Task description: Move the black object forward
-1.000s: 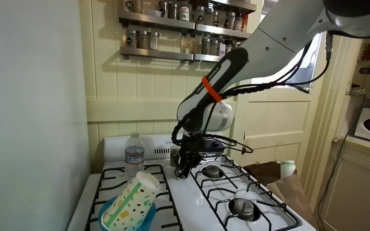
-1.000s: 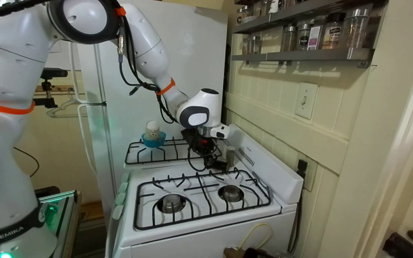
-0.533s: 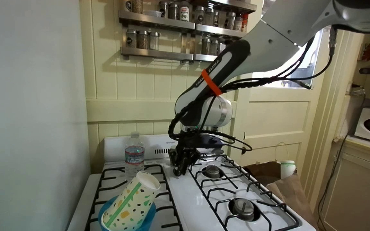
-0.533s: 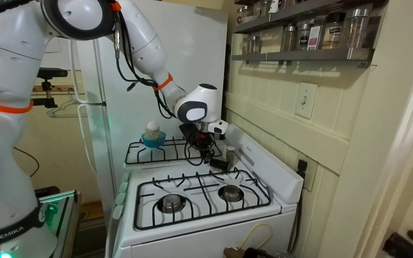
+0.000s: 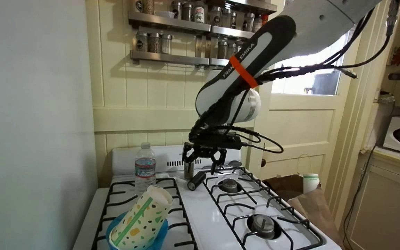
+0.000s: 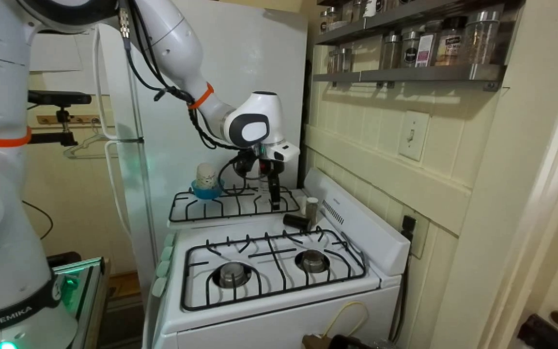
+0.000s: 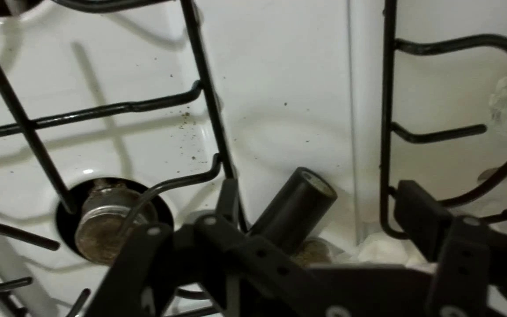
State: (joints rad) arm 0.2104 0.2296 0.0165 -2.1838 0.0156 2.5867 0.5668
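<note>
The black object (image 5: 197,181) is a short black cylinder lying on its side on the white stove top, in the strip between the two burner grates. In an exterior view the black object (image 6: 297,222) points at the base of a small jar; whether they touch I cannot tell. My gripper (image 5: 200,166) hangs above it with its fingers spread wide and nothing between them. In the wrist view the gripper (image 7: 325,202) stands open, and the black object (image 7: 295,209) shows below and between the fingers, its lower end hidden behind a finger linkage.
A small jar (image 5: 188,171) stands close behind the cylinder, near the stove's back panel (image 6: 356,220). On the grate to one side are a clear bottle (image 5: 145,170) and a patterned cup (image 5: 144,215) in a blue bowl (image 6: 207,189). A black grate (image 6: 274,252) borders the other side.
My gripper was down at the black object with its jaws close together. It has since risen and spread its fingers; the cylinder stays lying on the stove.
</note>
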